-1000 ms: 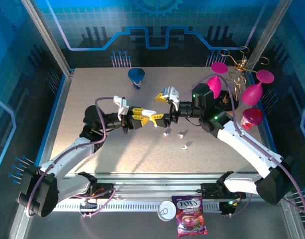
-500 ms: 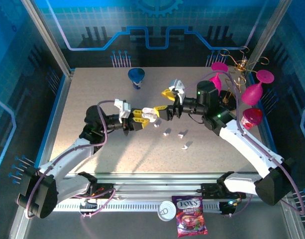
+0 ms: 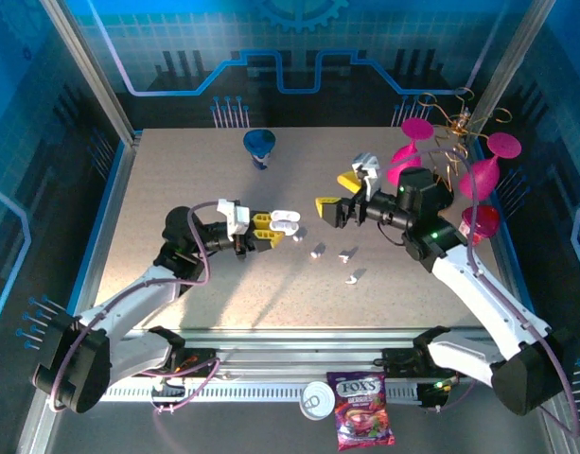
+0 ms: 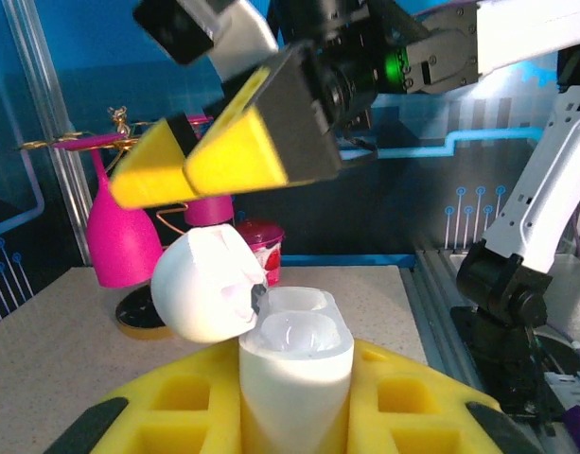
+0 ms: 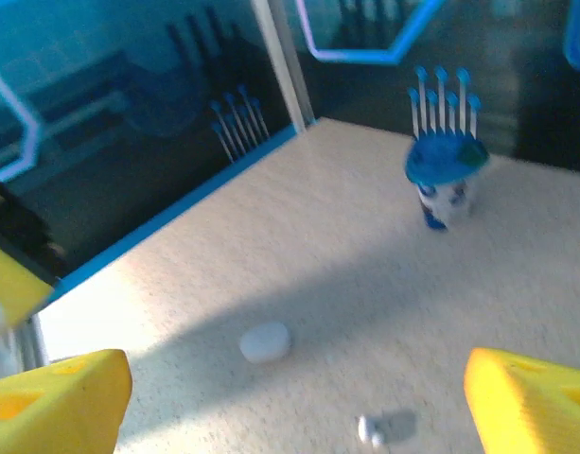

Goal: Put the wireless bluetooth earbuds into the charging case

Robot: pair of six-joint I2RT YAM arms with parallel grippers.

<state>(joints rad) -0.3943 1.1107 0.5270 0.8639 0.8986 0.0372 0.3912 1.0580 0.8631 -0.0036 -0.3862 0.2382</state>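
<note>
My left gripper (image 3: pixel 269 226) is shut on the white charging case (image 3: pixel 286 221), held above the table. In the left wrist view the case (image 4: pixel 295 364) stands between the yellow fingers (image 4: pixel 181 397) with its lid (image 4: pixel 202 284) swung open to the left. Both of its wells look empty. My right gripper (image 3: pixel 338 193) hovers just right of the case, open with nothing between its fingers, and its yellow fingers (image 4: pixel 228 151) show above the case. Small white earbuds (image 3: pixel 317 252) (image 3: pixel 346 255) (image 3: pixel 352 279) lie on the table below the grippers. One earbud (image 5: pixel 370 430) lies under the open right gripper (image 5: pixel 290 402).
A second, closed white case (image 5: pixel 266 341) lies on the table. A blue cup (image 3: pixel 260 145) stands at the back. Pink goblets (image 3: pixel 479 178) and a gold stand (image 3: pixel 455 128) crowd the back right corner. A candy bag (image 3: pixel 363 421) lies off the table's near edge.
The right gripper has pulled back to the right, away from the case, and its jaws have spread wider. The left gripper has sunk slightly, still holding the open case.
</note>
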